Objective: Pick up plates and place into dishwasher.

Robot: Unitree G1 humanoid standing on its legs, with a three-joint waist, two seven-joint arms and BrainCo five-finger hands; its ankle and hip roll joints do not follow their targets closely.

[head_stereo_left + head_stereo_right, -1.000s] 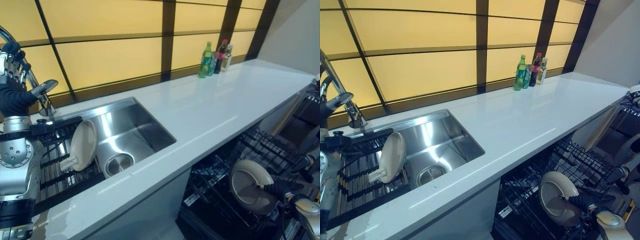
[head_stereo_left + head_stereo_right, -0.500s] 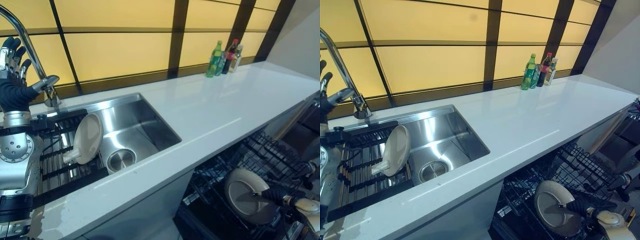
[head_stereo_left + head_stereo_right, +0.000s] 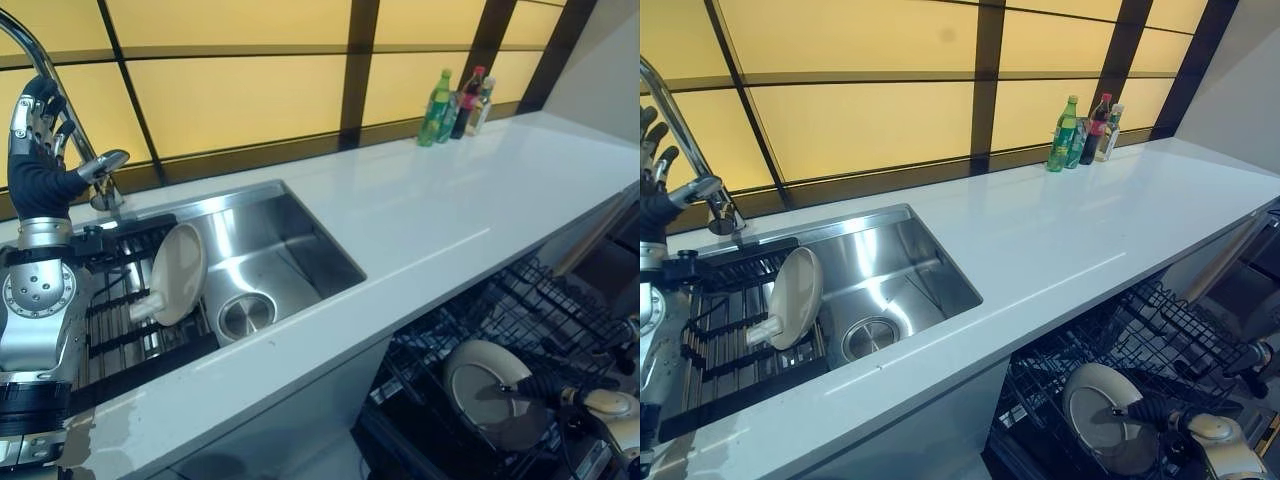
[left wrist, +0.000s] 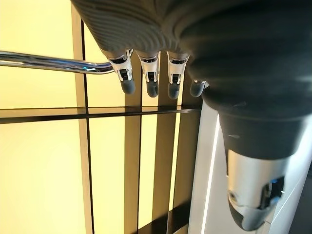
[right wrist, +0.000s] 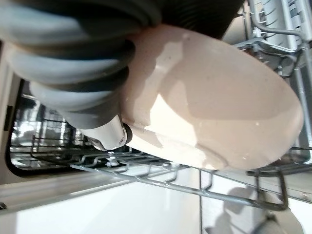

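Cream plate (image 3: 1102, 428) stands tilted on edge in the dishwasher rack (image 3: 1160, 330) below the worktop's (image 3: 1060, 240) front edge, pinched by the right robot hand (image 3: 1160, 412). Left robot hand (image 3: 40, 150) hangs open beside the faucet (image 3: 680, 130); another plate (image 3: 178, 272) leans in the sink rack (image 3: 120, 320).

A counter (image 3: 420, 220) runs ahead of me from near left to far right, a window wall (image 3: 240, 90) behind it. A sink (image 3: 270, 250) is sunk into the counter's left part, with a faucet (image 3: 40, 70) at its far left corner. A drying rack (image 3: 120, 320) sits along the sink's left side, and one plate (image 3: 178, 273) leans on edge in it. Four bottles (image 3: 455, 95) stand together at the counter's far right, against the window wall. Below the counter's front edge on my right, the dishwasher rack (image 3: 500, 350) is pulled out; a second plate (image 3: 490, 385) stands in it, with my right robot hand (image 3: 1155, 410) against it. My left robot hand (image 3: 40, 150) is raised beside the faucet.
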